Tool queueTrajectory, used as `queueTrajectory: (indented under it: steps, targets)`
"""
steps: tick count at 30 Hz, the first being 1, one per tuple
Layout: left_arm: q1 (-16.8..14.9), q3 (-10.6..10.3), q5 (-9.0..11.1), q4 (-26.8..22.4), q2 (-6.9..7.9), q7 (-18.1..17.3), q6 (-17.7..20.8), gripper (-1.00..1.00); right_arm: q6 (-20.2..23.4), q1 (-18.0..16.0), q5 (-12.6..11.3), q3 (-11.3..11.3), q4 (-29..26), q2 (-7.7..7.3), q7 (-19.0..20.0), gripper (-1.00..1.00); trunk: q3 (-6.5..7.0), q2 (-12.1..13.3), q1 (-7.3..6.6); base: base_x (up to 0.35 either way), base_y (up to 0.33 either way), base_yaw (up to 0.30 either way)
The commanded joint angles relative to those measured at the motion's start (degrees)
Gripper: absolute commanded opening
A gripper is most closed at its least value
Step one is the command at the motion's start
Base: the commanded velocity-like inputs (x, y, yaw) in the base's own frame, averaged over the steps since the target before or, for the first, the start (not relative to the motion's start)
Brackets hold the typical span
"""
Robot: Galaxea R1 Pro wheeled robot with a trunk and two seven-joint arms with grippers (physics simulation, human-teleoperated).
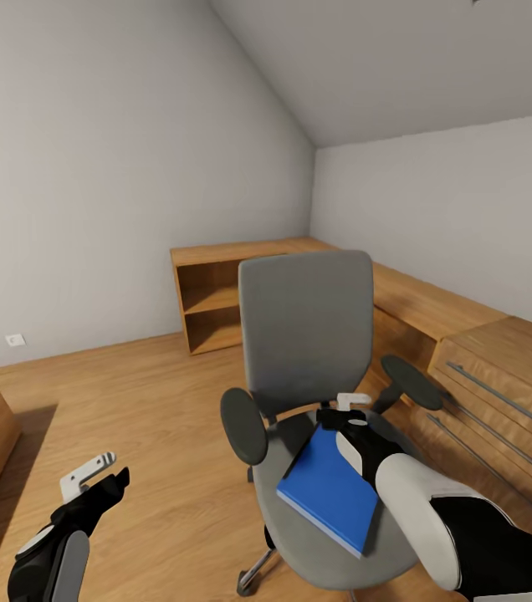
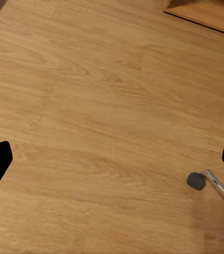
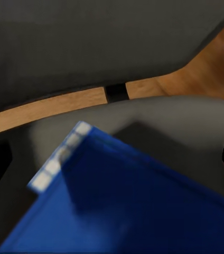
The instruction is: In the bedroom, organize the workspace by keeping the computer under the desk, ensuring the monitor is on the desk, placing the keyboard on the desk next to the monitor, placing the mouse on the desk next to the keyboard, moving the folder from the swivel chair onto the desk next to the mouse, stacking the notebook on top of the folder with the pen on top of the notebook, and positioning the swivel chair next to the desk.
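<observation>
Head view, and the right pincer (image 1: 351, 407) hangs right over the far corner of the folder (image 1: 330, 492), its fingers apart on either side in the right wrist view, nothing between them. That blue folder lies flat on the seat of the swivel chair (image 1: 306, 334), long axis running from the far left corner down toward the near right, directly below this arm. Left pincer (image 1: 90, 477) is well off to the left over bare floor (image 1: 132, 401), also spread and empty. Wooden shelving (image 1: 216, 297) lines the far wall, its open cubbies showing nothing inside. Clearly the right arm's job.
</observation>
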Motion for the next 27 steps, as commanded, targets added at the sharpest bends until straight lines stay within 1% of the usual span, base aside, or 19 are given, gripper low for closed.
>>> queueTrajectory:
  steps: [1, 8, 18, 23, 27]
  targets:
    - [0.0, 0.0, 0.6, -0.1, -0.05, 0.4, 0.2, 1.0, 0.2, 0.0, 0.0, -0.1, -0.1, 0.02, -0.2, 1.0, -0.24, -0.4, 0.22, 0.0, 0.0, 0.0]
    - [0.0, 0.0, 0.6, -0.4, -0.14, 0.4, 0.2, 1.0, 0.2, 0.0, 0.0, -0.1, -0.1, 0.02, -0.2, 1.0, -1.5, -3.2, 1.75, 0.0, 0.0, 0.0]
    - [-0.1, -0.1, 0.6, -1.0, -0.2, 0.4, 0.1, 1.0, 0.3, 0.0, 0.1, 0.0, -0.1, 0.02, -0.2, 1.0, -1.5, -3.2, 1.75, 0.0, 0.0, 0.0]
    - [-0.1, -0.1, 0.6, -1.2, -0.21, 0.4, 0.1, 1.0, 0.3, 0.0, 0.0, 0.0, -0.1, 0.02, -0.2, 1.0, -2.39, -5.3, 2.85, 0.0, 0.0, 0.0]
    - [-0.2, -0.1, 0.6, -1.3, -0.21, 0.4, 0.1, 1.0, 0.3, 0.0, 0.1, 0.0, -0.1, 0.02, -0.2, 1.0, -2.39, -5.3, 2.85, 0.0, 0.0, 0.0]
